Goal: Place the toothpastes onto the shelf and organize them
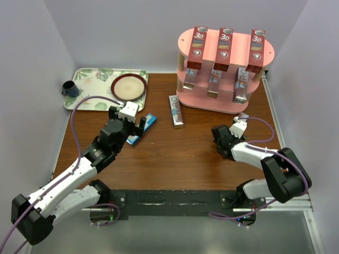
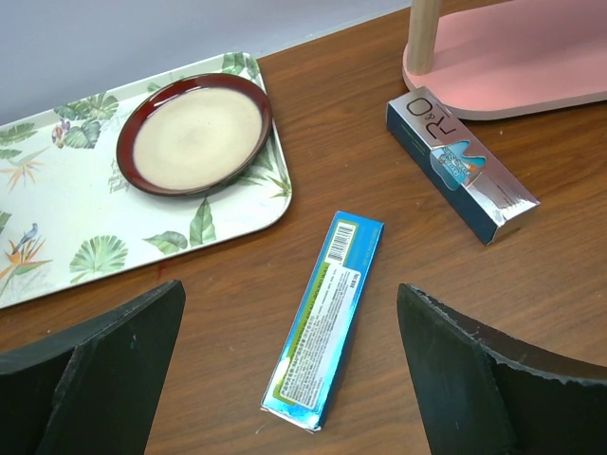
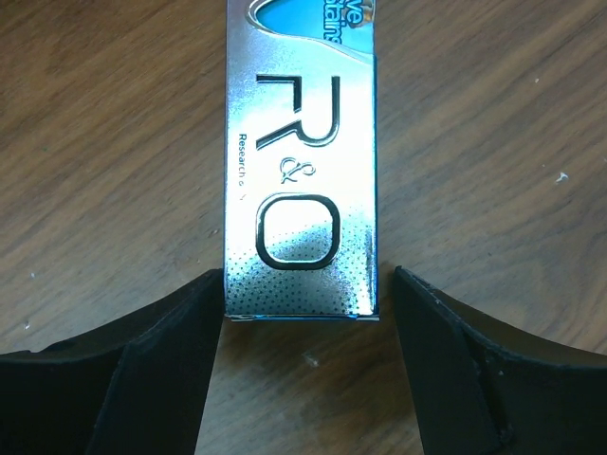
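The pink shelf [image 1: 225, 63] stands at the back right. Three red toothpastes [image 1: 224, 48] lean on its top tier and three silver ones [image 1: 214, 83] on the tier below. A silver carton [image 1: 176, 111] lies on the table in front of it, also visible in the left wrist view [image 2: 460, 166]. My left gripper [image 1: 136, 126] hovers open above a teal-blue carton [image 2: 327, 318]. My right gripper [image 3: 305, 273] straddles the end of another silver carton [image 3: 303, 161]. Its left finger touches the carton, and a gap shows at its right finger.
A floral tray [image 1: 90, 84] at the back left holds a dark-rimmed plate [image 1: 128, 87] and a dark mug [image 1: 70, 89]. The shelf's base board [image 2: 512, 66] lies just beyond the silver carton. White walls enclose the table on three sides.
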